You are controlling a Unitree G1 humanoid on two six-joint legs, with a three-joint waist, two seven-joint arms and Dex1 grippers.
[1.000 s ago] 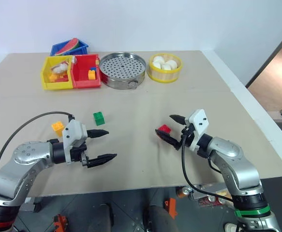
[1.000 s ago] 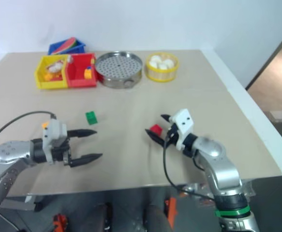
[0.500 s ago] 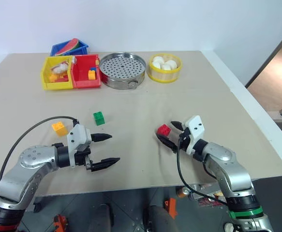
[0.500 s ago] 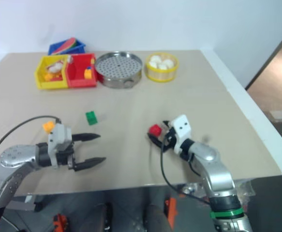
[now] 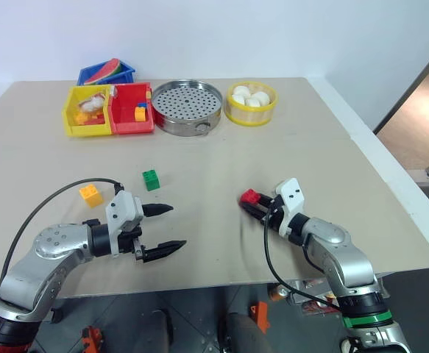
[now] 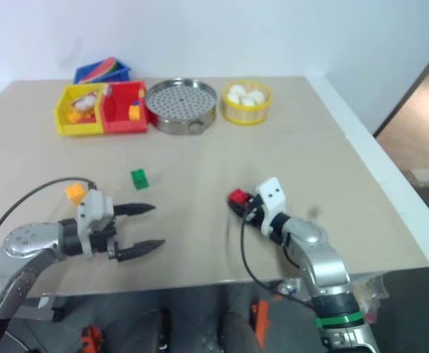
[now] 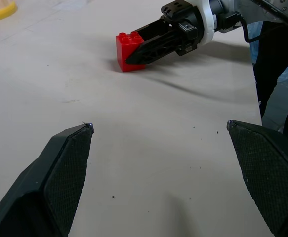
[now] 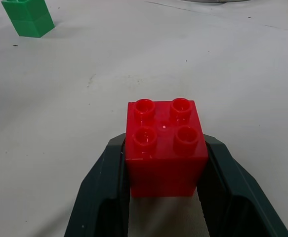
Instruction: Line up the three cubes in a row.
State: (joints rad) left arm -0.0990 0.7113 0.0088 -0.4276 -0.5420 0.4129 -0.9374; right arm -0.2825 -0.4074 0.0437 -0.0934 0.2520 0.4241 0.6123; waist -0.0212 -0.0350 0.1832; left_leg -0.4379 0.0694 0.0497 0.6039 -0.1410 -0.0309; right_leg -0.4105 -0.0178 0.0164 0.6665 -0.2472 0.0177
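Note:
On the beige table, my right gripper [image 5: 248,204] is shut on the red cube [image 8: 164,145], one finger [image 8: 103,192] on each side of it, and the cube rests on the table right of centre. The green cube [image 5: 151,179] stands free left of centre. Further left lies the orange-yellow cube [image 5: 90,194]. My left gripper [image 5: 177,226] hovers open near the front edge, right of the orange-yellow cube and in front of the green one, with nothing between its fingers [image 7: 60,163].
Along the back stand a yellow bin [image 5: 87,110] and a red bin [image 5: 131,108] with toys, a blue bin [image 5: 105,73], a round metal steamer tray [image 5: 187,107] and a yellow basket [image 5: 252,102] of white balls. The table's right edge [image 5: 391,184] drops off.
My right gripper sank toward the table and its open fingers shut on the red cube. The left gripper stayed open and about where it was.

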